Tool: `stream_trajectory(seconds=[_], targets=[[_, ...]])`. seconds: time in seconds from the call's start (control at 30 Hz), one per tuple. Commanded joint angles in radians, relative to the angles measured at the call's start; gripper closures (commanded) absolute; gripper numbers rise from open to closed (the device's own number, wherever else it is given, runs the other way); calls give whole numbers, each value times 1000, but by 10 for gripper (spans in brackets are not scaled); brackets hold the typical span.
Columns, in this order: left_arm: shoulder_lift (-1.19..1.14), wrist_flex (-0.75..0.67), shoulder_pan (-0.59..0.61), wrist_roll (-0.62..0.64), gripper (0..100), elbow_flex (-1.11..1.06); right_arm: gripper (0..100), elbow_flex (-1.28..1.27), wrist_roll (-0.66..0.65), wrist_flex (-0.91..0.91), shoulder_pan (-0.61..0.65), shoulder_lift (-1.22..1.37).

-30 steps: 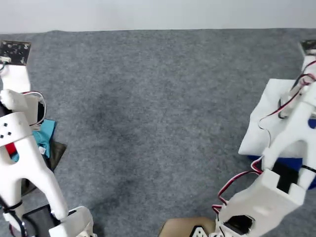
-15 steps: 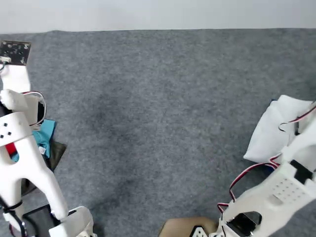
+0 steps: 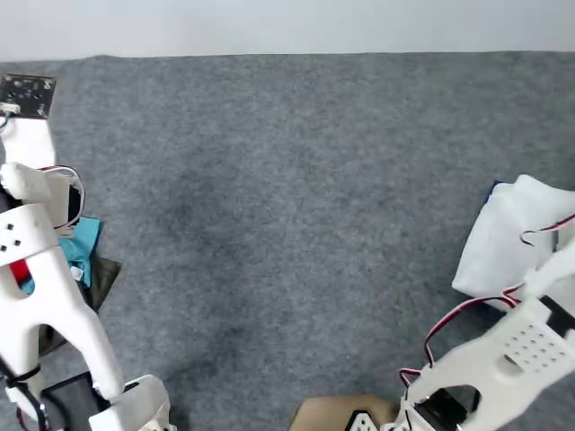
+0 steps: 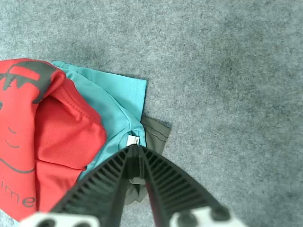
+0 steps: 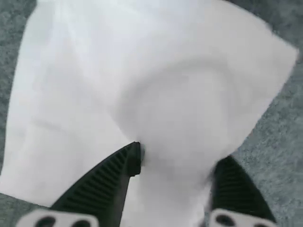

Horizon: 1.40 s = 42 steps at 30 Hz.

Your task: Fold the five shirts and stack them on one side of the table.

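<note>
Over the last second the right arm (image 3: 508, 355) has drawn back toward the near right corner of the grey felt-covered bench (image 3: 287, 180). The folded white cotton shirt (image 3: 512, 242) has slid with it and now covers most of the dark blue shirt (image 3: 493, 189), which shows just a sliver at the edge. That looks like the white shirt being set on a stack at the right side.

The right claw (image 5: 182, 165) is released, its black fingers spread to either side of a soft hump of white cloth. The shirt looks puffy and rumpled there rather than flat.

At the left edge the left claw (image 4: 136, 150) is clenched over a loose pile: a red printed shirt (image 4: 52, 142), a teal shirt (image 4: 113, 104) and an olive one (image 4: 156, 135), probably not yet folded.
</note>
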State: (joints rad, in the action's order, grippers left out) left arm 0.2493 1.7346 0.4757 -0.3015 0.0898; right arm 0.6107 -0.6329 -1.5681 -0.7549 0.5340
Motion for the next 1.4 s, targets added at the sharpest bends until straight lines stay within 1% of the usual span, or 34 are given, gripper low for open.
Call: stream_trajectory(seconds=[0.0, 0.1, 0.17, 0.23, 0.3, 0.43, 0.53, 0.67, 0.73, 1.07, 1.23, 1.37], targets=[[37, 18, -6, -3, 995, 12, 720, 135, 0, -54, -16, -21], [37, 18, -6, -3, 995, 12, 720, 282, 2, -165, -10, -19], [37, 18, -6, -5, 995, 12, 721, 354, 2, -225, 18, -15], [37, 18, -6, -5, 995, 12, 732, 364, 2, -225, 31, -12], [37, 18, -6, -5, 995, 12, 787, 356, 2, -219, 42, 1], [37, 18, -6, -5, 995, 12, 937, 350, -5, -177, 50, 94], [37, 18, -6, -5, 995, 12, 984, 350, -5, -94, 27, 203], [37, 18, -6, -5, 995, 12, 987, 350, -5, 38, 2, 331], [37, 18, -6, -5, 995, 12, 987, 358, 0, 64, -4, 357], [37, 18, -6, -5, 995, 12, 987, 671, 2, -222, 36, 278], [68, 18, -6, -8, 995, 12, 987, 744, 2, -228, -7, 217], [129, 18, -6, -54, 995, 12, 988, 738, 21, -229, -19, 124]])
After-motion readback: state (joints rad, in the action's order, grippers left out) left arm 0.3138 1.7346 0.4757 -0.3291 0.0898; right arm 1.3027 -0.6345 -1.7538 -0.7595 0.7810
